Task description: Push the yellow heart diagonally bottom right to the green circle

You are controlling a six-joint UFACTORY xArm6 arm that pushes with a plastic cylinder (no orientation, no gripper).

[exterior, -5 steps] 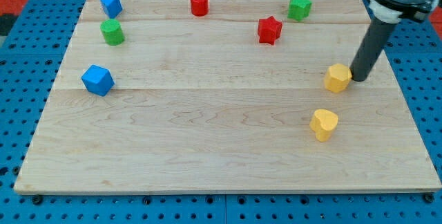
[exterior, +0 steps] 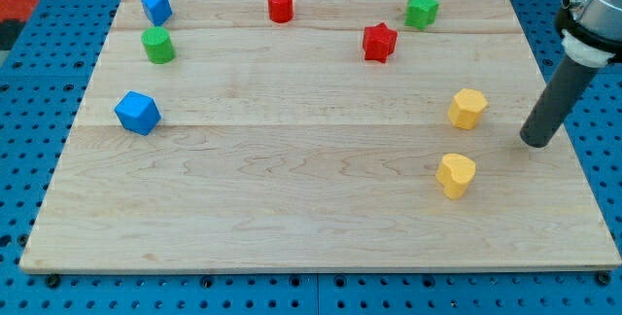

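Sitting at the board's (exterior: 292, 218) far left are a blue cube (exterior: 137, 113), a green circle (exterior: 157, 45) and a second blue block (exterior: 155, 8). A red cylinder (exterior: 280, 5) stands at twelve o'clock. Rightward come a red star (exterior: 379, 42) and a green block (exterior: 421, 10). The yellow heart (exterior: 455, 175) lies at four o'clock, a yellow block (exterior: 467, 108) above it. My tip (exterior: 534, 144), a bare rod with nothing to clamp, stands apart, at three o'clock from both.

My tip (exterior: 535, 144) rests on the wooden surface (exterior: 311, 208) near its right edge, apart from every block. The yellow heart (exterior: 455, 175) lies at its 8 o'clock, a second yellow block (exterior: 467, 108) at its 10 o'clock. The green circle (exterior: 157, 45) sits far off toward 10 o'clock.
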